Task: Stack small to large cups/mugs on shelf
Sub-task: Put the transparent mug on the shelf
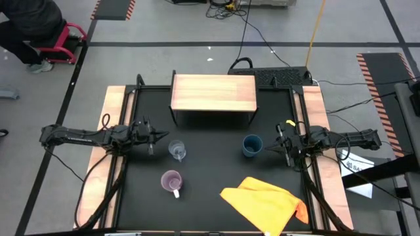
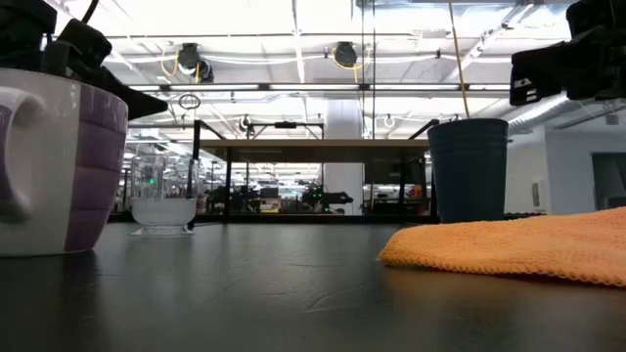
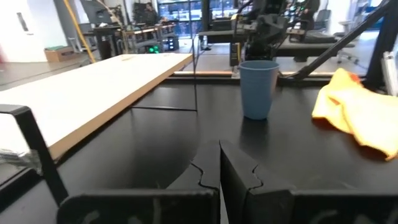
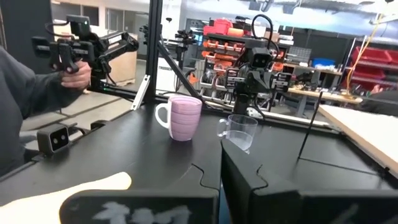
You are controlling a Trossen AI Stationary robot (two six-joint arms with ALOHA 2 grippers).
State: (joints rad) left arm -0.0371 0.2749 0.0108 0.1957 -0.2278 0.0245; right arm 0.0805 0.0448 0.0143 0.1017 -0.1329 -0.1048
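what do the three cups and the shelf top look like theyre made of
Small glass: clear glass or plastic; the room shows through it.
Purple mug: probably glazed ceramic, with a thick wall and faint ridged bands.
Blue cup: likely plastic, matte with a thin rim.
Shelf: light wood or wood-look board with visible grain, on thin black legs, probably metal.

Grey floor (image 1: pixel 164 33) with hazard-striped mats (image 1: pixel 113 8), bright ceiling strip lights (image 2: pixel 293 15), cluttered workbenches (image 4: pixel 311 93) behind
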